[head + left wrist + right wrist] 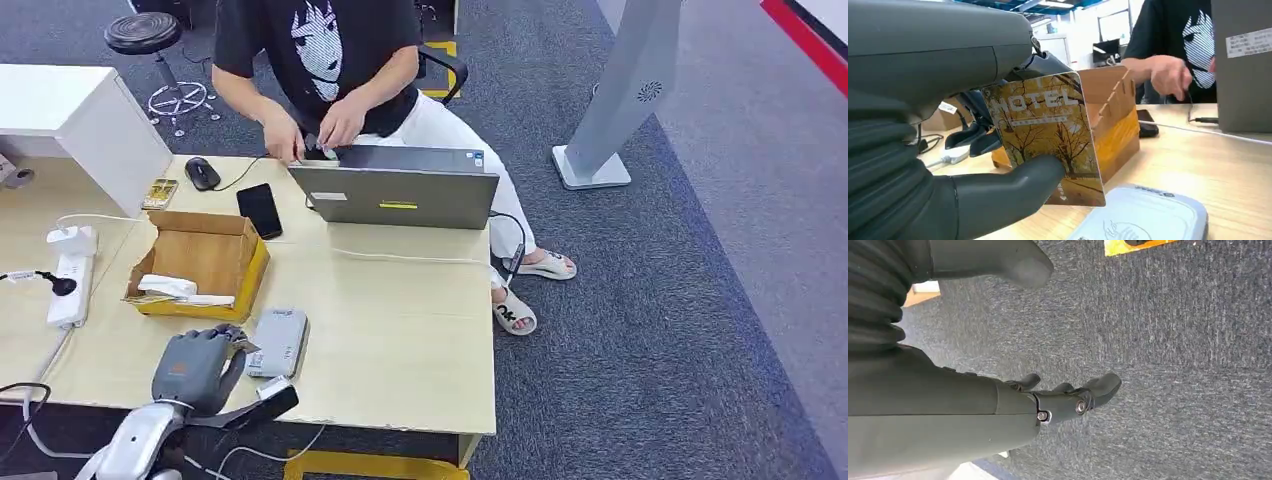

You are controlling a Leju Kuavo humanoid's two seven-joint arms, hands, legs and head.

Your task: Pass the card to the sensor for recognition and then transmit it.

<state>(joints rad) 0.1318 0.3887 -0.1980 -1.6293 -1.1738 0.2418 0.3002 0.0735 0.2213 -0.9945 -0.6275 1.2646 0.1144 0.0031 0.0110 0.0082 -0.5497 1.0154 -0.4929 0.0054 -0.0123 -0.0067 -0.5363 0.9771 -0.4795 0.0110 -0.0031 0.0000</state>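
My left hand [198,367] is at the table's front edge, just left of the grey card sensor [277,342]. It pinches a yellow hotel card [1048,135] with a tree picture between thumb [1013,192] and fingers. The card stands upright, close above and beside the sensor [1148,215], not touching its top face as far as I can tell. My right hand [1058,400] hangs over grey carpet, its fingers apart and nothing in it.
An open cardboard box [205,262] sits just beyond the sensor. A power strip [68,280] lies at the left. A person [330,70] sits at the far side working at a laptop [400,195]; a phone [260,210] and mouse [202,172] lie nearby.
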